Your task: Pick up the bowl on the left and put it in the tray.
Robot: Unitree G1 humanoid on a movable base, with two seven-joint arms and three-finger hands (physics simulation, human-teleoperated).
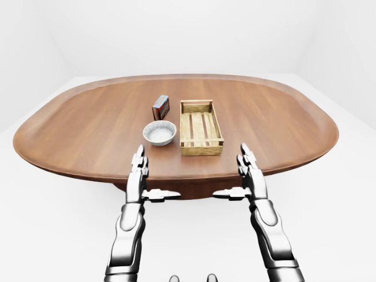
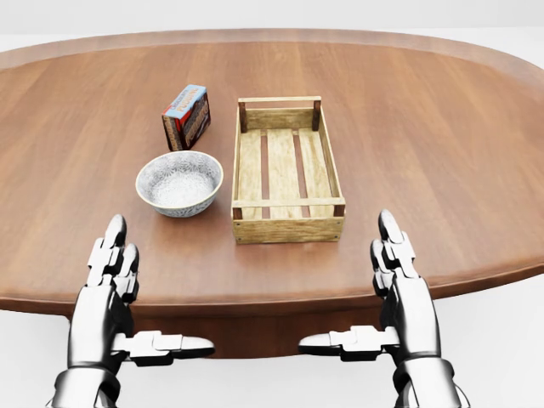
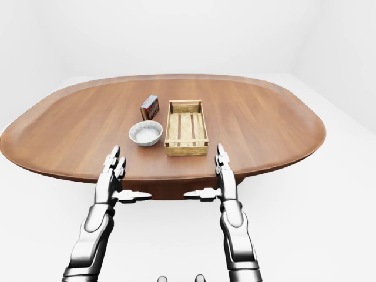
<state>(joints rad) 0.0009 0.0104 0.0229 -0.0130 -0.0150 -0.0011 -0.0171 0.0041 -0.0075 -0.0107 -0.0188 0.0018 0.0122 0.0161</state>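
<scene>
White bowl [image 2: 179, 183] sits just beyond the wide-open left hand [image 2: 106, 293]; a clumsy reach striking its rim could tip it.

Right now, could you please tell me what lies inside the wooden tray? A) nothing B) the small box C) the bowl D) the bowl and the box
A: the tray shows only bare slats; in the head view the bowl sits on the table to its left, with the small box above the bowl.
</scene>
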